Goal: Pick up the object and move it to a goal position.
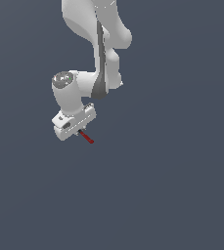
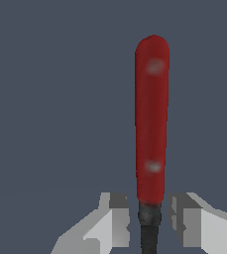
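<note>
Between the pale grey claw [image 2: 148,223] fingers [image 2: 112,221] sits the black neck of the small slender tool with glossy red handle [image 2: 152,119]; fingers flank it closely, contact not resolvable, so grip uncertain. Handle projects toward 4 o'clock from the claw in the exterior view. Step judged: grasp or early carry. Next: confirm clamp, then travel to goal, none visible.

Around me lay only a flat, even slate-blue backdrop [image 1: 182,195]; I saw no walls or furniture.
</note>
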`<state>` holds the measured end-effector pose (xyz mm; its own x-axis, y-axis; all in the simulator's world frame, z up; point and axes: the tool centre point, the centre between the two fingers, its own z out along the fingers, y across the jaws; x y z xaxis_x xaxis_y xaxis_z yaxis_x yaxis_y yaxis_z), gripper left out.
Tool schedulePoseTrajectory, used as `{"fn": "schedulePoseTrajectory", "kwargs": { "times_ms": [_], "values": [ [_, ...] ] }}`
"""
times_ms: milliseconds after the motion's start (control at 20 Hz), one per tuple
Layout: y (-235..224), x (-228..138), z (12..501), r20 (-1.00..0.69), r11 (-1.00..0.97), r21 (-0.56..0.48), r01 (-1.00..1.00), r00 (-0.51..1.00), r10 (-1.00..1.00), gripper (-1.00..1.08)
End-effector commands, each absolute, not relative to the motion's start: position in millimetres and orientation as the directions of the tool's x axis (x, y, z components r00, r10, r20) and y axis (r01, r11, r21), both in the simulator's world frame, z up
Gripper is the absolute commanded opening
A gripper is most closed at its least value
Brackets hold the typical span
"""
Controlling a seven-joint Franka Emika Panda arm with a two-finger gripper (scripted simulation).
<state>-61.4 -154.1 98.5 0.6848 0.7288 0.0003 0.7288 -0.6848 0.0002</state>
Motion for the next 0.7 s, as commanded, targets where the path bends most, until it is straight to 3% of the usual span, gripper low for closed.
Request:
{"fn": "schedulePoseTrajectory", "kwargs": {
  "times_ms": [0,650],
  "values": [
    [-175.2,-72.7,108.9,0.001,-0.684,0.0,0.729,0.684,0.729,-1.0],
    [-224.9,-95.7,132.3,0.001,-0.685,0.0,0.728,0.685,0.728,-1.0]
  ]
}}
